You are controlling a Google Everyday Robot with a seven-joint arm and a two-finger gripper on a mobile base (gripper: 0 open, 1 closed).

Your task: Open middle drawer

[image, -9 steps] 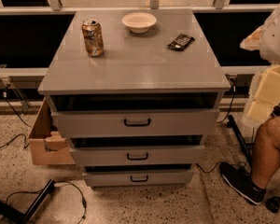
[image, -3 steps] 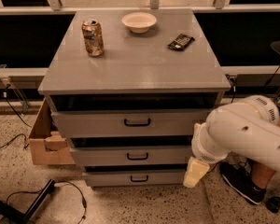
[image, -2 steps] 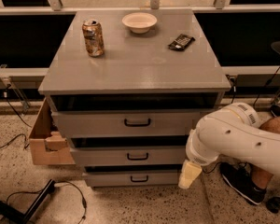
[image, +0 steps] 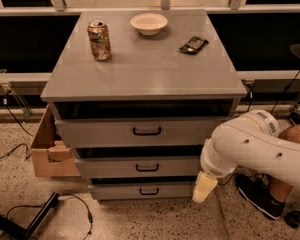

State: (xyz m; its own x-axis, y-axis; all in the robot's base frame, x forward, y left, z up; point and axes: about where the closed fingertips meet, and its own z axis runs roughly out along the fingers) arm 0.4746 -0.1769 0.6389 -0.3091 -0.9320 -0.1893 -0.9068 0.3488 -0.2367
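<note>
Pointing down toward the floor, the gripper [image: 204, 187] is seen as a cream-coloured tip just beside the right front corner of the desk [image: 155, 71], level with the bottom drawer [image: 115, 190]; whether it is spread or pressed together cannot be told. It is carried by a thick white arm [image: 255, 146] that enters from the right edge. A dark shoe [image: 259, 198] is seen on the speckled floor behind the arm, and black cables [image: 80, 209] lie on the floor at the lower left.

The middle drawer [image: 105, 167] is found between the bottom drawer and the top drawer [image: 100, 132]; its black handle [image: 146, 167] is untouched, well to the left of the gripper. A dark gap is seen above each drawer front. A cardboard box [image: 44, 149] is set against the left side of the desk.

On the desk top, a can [image: 99, 40] is stood upright at the left, a black packet [image: 194, 45] is laid at the right, and a pale bowl [image: 149, 23] is placed farther back between them.
</note>
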